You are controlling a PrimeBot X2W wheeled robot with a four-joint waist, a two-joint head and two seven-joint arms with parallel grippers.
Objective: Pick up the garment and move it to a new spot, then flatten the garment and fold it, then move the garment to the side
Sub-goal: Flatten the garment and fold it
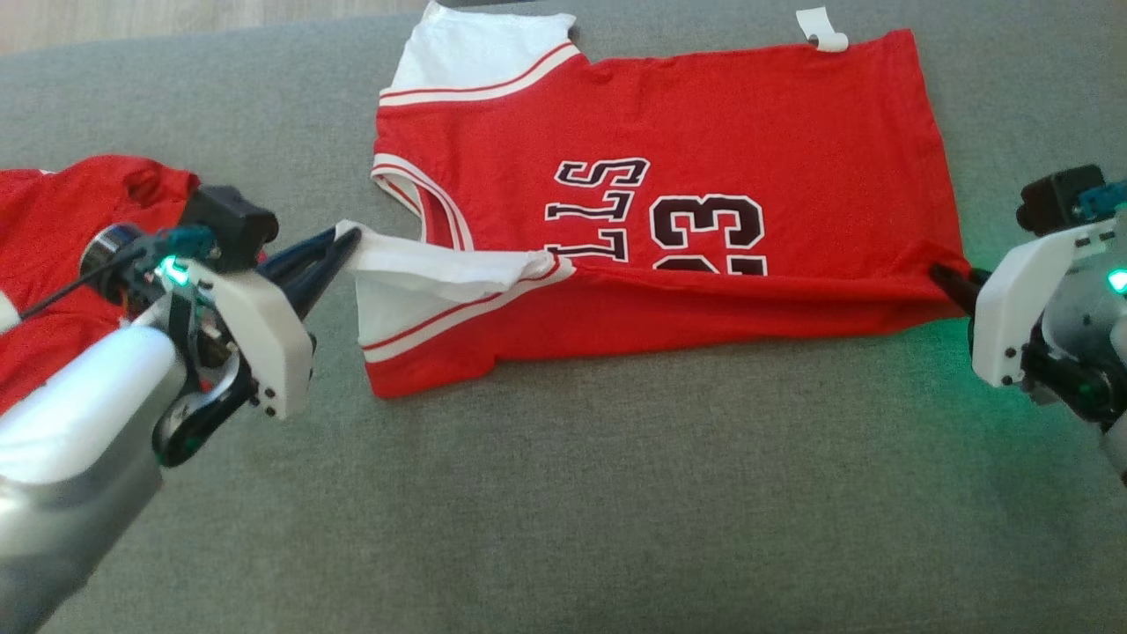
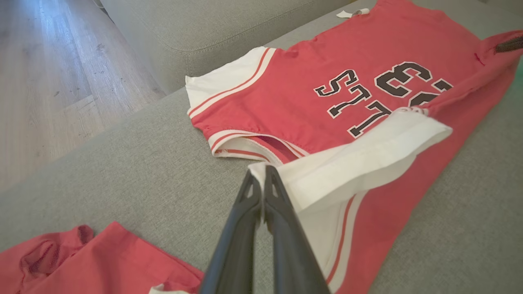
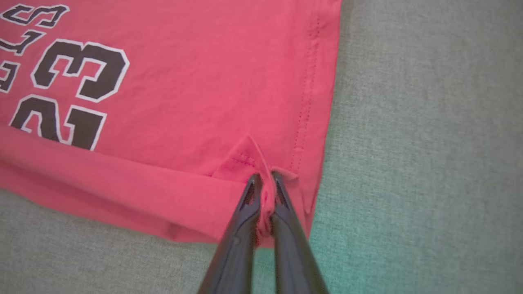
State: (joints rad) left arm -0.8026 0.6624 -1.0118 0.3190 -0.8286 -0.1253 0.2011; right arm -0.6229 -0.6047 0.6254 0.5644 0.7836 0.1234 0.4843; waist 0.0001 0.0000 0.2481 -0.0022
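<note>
Left jaws clamped on white sleeve [image 1: 423,269], right jaws clamped on hem [image 3: 311,106] of red jersey [image 1: 704,132] lettered "LLS" and "23".

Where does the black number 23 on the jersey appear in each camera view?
Head view: number 23, near centre, partly under the folded edge.
Left wrist view: number 23, upper right.
Right wrist view: number 23, upper left.
Shared landmark: black letters beside it.
</note>
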